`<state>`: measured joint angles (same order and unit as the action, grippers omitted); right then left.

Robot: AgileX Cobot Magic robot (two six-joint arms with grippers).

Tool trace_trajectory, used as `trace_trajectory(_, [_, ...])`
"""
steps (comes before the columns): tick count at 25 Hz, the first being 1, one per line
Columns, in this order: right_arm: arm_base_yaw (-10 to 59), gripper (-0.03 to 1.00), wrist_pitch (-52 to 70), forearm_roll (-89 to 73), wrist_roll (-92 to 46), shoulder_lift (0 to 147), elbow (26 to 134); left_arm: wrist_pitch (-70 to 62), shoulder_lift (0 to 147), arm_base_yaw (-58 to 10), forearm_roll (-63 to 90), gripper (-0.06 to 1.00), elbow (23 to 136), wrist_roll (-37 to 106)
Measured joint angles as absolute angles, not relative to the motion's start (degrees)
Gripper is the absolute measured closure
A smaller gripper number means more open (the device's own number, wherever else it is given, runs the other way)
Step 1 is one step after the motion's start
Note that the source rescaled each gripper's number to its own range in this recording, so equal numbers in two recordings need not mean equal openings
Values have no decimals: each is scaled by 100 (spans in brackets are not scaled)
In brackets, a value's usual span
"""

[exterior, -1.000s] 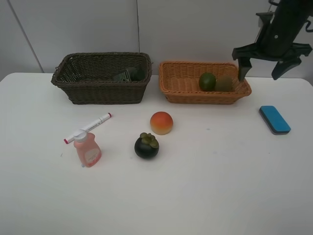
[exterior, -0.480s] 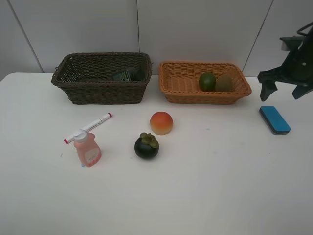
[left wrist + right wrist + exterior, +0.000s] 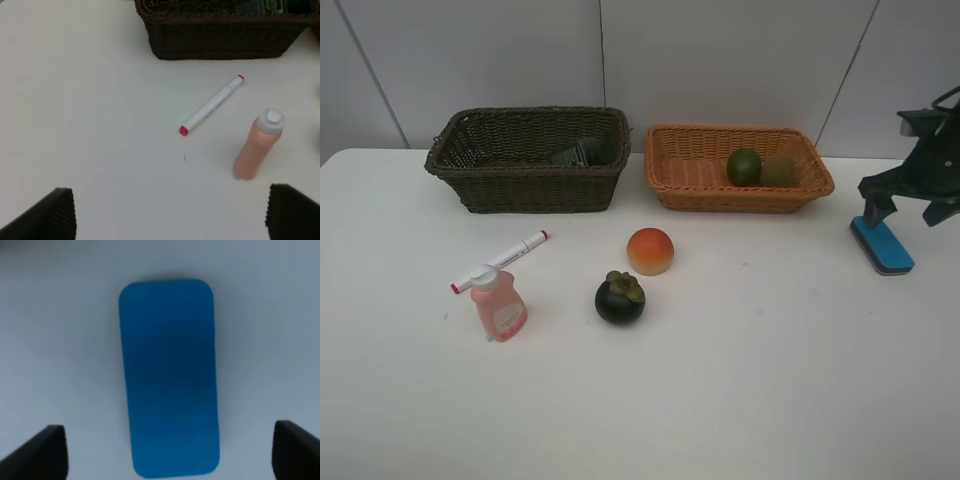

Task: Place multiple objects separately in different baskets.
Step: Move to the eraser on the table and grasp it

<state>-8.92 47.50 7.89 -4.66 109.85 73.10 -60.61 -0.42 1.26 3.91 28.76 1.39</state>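
Baskets sat side by side along the far edge of the desk (image 3: 740,380): dark brown basket (image 3: 535,190), the deeper one, toward the far left corner, and light tan basket (image 3: 740,198), shallower, just right of it. Contents suggested a split by type. The dark one held the dark grey bottle (image 3: 582,153). The tan one held the green fruit (image 3: 743,166) and the kiwi (image 3: 778,170), just beside each other at its right end. My read: fruit goes tan, everything else goes dark.

Right tool (image 3: 902,210) hung near the right edge of the desk, jaws wide, nothing held. Left tool (image 3: 172,212) was also wide and empty, over the left part of the desk.

Pink bottle (image 3: 499,305) stood upright toward the left edge, ahead of the left tool and well apart from it. Peach (image 3: 650,250) and mangosteen (image 3: 620,298) sat mid-desk, near each other, not touching. No tool was close to either.

Blue block (image 3: 882,246) lay flat by the right edge, directly under the right tool. In the wrist view it was centred between the fingers, one on each long side, both clear of it. That looked like alignment for a pinch across the narrow width. Height above the block: several centimetres.

Marker (image 3: 500,261) lay flat, one end just beside the pink bottle's cap, in front of the dark basket.
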Motion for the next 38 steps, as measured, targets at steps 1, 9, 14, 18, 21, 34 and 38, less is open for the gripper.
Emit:
trace_trajectory(1, [-906, -1, 4703, 746, -496, 11047, 7310, -6061, -42, 126, 391, -5, 2876, 139])
trace_trajectory(9, [-1039, -1, 4552, 609, -585, 11469, 7310, -6061, -42, 126, 391, -5, 2876, 139])
trace_trajectory(14, [-1085, -1, 4489, 598, -590, 11507, 7310, -6061, -42, 126, 391, -5, 2876, 139])
trace_trajectory(18, [-1107, -1, 4407, 591, -590, 11512, 7310, -6061, -42, 126, 391, -5, 2876, 139])
trace_trajectory(21, [-1107, -1, 4401, 591, -590, 11512, 7310, -6061, -42, 126, 391, -5, 2876, 139])
trace_trajectory(34, [-1107, -1, 4361, 566, -590, 11598, 7310, -6061, -42, 126, 391, -5, 2876, 139])
trace_trajectory(38, [-1107, -1, 4366, 533, -629, 11756, 7310, -6061, -42, 126, 391, -5, 2876, 139])
